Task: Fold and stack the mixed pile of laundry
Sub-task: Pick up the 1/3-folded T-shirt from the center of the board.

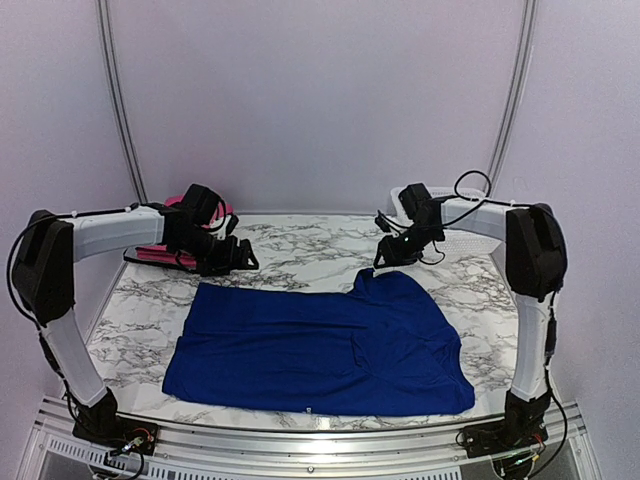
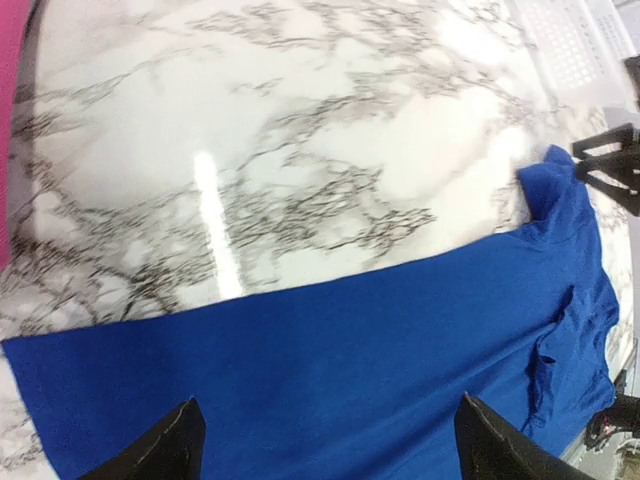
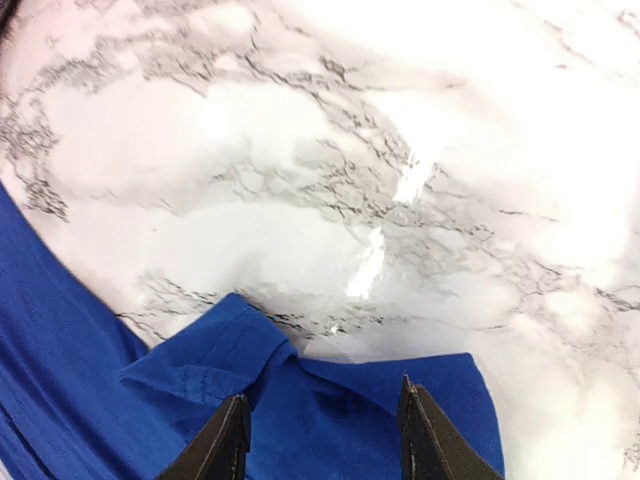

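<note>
The blue shirt (image 1: 310,350) lies spread flat on the near half of the table (image 1: 300,245). The pink garment (image 1: 158,253) sits far left, behind the left arm. The step in hand looks like taking the shirt's far edge for a first fold. The left gripper (image 2: 328,402) hangs wide apart over the far-left edge. The right gripper (image 3: 322,392) stands partly apart astride the rumpled far-right corner, perhaps touching it. Next, both should pinch the cloth and carry it nearward.
</note>
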Motion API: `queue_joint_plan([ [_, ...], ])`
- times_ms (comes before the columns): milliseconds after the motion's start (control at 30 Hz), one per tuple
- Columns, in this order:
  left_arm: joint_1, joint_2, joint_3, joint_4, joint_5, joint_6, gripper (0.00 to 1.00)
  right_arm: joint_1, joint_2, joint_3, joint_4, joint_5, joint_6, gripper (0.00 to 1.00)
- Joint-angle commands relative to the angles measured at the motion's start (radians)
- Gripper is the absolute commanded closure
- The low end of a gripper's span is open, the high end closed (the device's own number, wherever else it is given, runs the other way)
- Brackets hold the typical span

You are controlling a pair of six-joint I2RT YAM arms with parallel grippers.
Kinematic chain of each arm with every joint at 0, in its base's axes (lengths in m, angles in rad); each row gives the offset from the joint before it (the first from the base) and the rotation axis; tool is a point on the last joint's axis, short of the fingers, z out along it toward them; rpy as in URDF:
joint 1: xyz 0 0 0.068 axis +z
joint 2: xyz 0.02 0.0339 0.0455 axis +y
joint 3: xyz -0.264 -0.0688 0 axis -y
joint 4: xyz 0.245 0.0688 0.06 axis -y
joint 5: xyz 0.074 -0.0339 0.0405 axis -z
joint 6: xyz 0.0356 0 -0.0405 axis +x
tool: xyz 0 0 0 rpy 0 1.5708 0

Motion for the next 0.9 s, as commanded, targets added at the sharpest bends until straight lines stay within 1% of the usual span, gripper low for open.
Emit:
queue_joint_plan([
  [0,-0.047,0.069,0.074,0.021,0.058,0.04,0.12,0.031,0.067,0.093,-0.052,0.112,-0.043,0.54],
  [167,-0.062,0.082,0.068,0.024,0.048,0.026,0.12,0.07,0.13,0.148,-0.072,0.237,-0.049,0.54],
  [233,-0.062,0.077,0.058,0.025,0.039,0.027,0.13,0.081,0.154,0.17,-0.084,0.269,-0.053,0.52],
  [300,-0.062,0.07,0.051,0.024,0.032,0.031,0.12,0.087,0.176,0.183,-0.094,0.27,-0.062,0.48],
  [400,-0.062,0.062,0.04,0.025,0.019,0.037,0.13,0.089,0.198,0.188,-0.098,0.225,-0.069,0.44],
  [467,-0.058,0.059,0.036,0.021,0.005,0.038,0.12,0.089,0.211,0.193,-0.118,0.205,-0.07,0.45],
  [567,-0.043,0.053,0.028,0.017,-0.008,0.035,0.12,0.089,0.21,0.18,-0.155,0.216,-0.077,0.49],
  [633,-0.03,0.051,0.025,0.016,-0.007,0.034,0.13,0.09,0.188,0.143,-0.145,0.219,-0.086,0.52],
  [667,-0.024,0.05,0.022,0.016,-0.007,0.034,0.13,0.089,0.177,0.126,-0.138,0.219,-0.089,0.55],
  [733,-0.012,0.051,0.019,0.013,-0.008,0.034,0.12,0.089,0.163,0.107,-0.131,0.222,-0.092,0.66],
  [767,-0.006,0.051,0.017,0.012,-0.008,0.032,0.13,0.089,0.162,0.112,-0.132,0.221,-0.093,0.75],
  [800,0.001,0.052,0.015,0.012,-0.008,0.028,0.12,0.088,0.162,0.124,-0.134,0.225,-0.087,0.86],
  [833,0.006,0.055,0.014,0.012,-0.009,0.025,0.12,0.087,0.163,0.139,-0.139,0.228,-0.079,1.0],
  [867,0.013,0.055,0.013,0.011,-0.011,0.022,0.13,0.087,0.162,0.163,-0.145,0.23,-0.072,1.0],
])
